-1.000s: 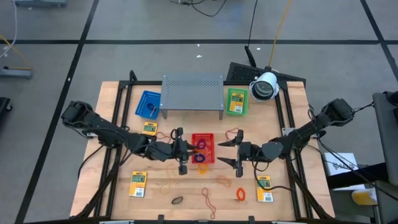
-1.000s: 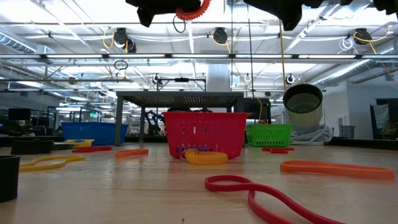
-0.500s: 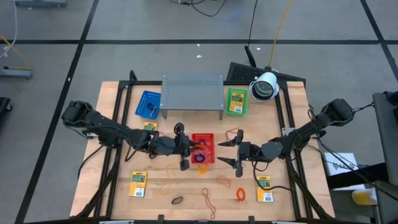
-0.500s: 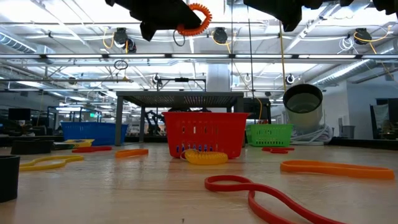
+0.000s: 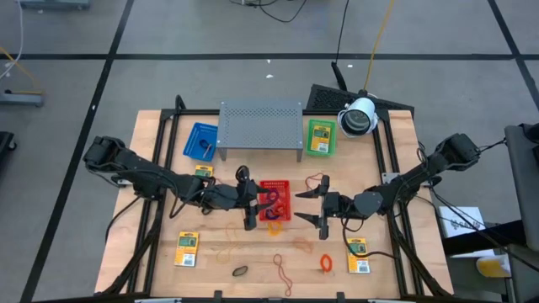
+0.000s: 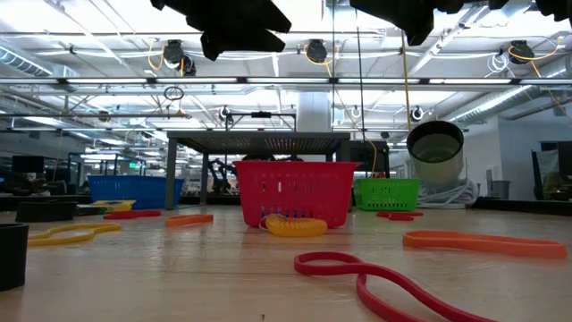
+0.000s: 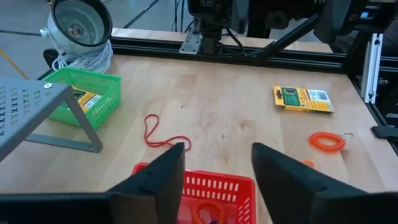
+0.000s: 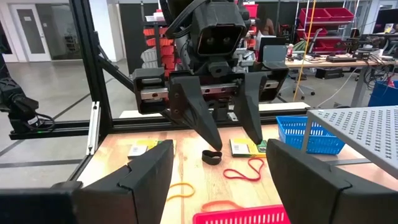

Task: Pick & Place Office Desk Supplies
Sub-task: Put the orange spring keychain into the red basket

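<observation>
My left gripper (image 5: 253,202) hovers open above the left rim of the red basket (image 5: 284,187), with nothing between its fingers (image 7: 217,152). An orange rubber band (image 7: 202,214) and a purple rubber band (image 5: 271,212) lie inside that basket. My right gripper (image 5: 303,207) stands open in the air just right of the basket, facing the left one. More rubber bands lie loose on the table: a red one (image 5: 316,181), an orange one (image 5: 326,263), a black one (image 5: 240,271). Yellow-and-green packets lie flat at the left (image 5: 202,173), near left (image 5: 187,249) and near right (image 5: 359,255).
A grey perforated rack (image 5: 261,124) stands at the back, with a blue basket (image 5: 200,140) to its left and a green basket (image 5: 319,137) holding a packet to its right. A white lamp head (image 5: 359,116) sits at the back right. Dark frame rails run along both table sides.
My left gripper has edged toward the red basket and opened, letting go of the orange rubber band it was holding. The band no longer hangs from the fingers in the low view. My right gripper has kept still.
</observation>
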Robot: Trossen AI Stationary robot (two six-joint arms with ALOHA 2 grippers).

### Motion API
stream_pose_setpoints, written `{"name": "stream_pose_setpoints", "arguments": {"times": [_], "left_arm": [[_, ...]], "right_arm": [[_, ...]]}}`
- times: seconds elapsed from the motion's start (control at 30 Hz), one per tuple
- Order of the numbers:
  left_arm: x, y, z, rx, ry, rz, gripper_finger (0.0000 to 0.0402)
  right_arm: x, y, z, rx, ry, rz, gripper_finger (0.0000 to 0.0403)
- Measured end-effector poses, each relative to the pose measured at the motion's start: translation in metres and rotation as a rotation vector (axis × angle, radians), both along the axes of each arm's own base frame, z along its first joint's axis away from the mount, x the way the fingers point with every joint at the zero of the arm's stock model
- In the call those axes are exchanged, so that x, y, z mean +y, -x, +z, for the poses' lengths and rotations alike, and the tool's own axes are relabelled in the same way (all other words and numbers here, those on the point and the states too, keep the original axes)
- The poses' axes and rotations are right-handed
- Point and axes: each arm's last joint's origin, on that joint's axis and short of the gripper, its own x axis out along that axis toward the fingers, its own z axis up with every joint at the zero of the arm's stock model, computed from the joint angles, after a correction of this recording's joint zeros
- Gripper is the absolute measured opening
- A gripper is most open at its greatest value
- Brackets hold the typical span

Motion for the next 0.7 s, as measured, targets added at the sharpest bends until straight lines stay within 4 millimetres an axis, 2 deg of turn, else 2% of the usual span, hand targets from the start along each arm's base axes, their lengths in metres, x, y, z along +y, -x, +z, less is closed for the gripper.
{"name": "stream_pose_setpoints", "arguments": {"times": [0.17, 0.37, 0.5, 0.7], "left_arm": [[-0.002, 0.000, 0.000, 0.005, 0.037, -0.052, 0.0224], [-0.016, 0.002, 0.002, 0.005, 0.142, -0.251, 0.0214], [-0.036, 0.009, 0.001, 0.030, 0.206, -0.386, 0.0204], [-0.076, 0.029, 0.001, 0.054, 0.255, -0.507, 0.0188]], "right_arm": [[0.001, 0.000, -0.002, 0.018, 0.008, 0.026, 0.0247], [0.009, 0.000, -0.004, 0.034, -0.041, 0.268, 0.0247], [0.023, 0.004, -0.015, 0.113, -0.070, 0.340, 0.0247], [0.048, 0.011, -0.034, 0.202, -0.138, 0.400, 0.0247]]}}
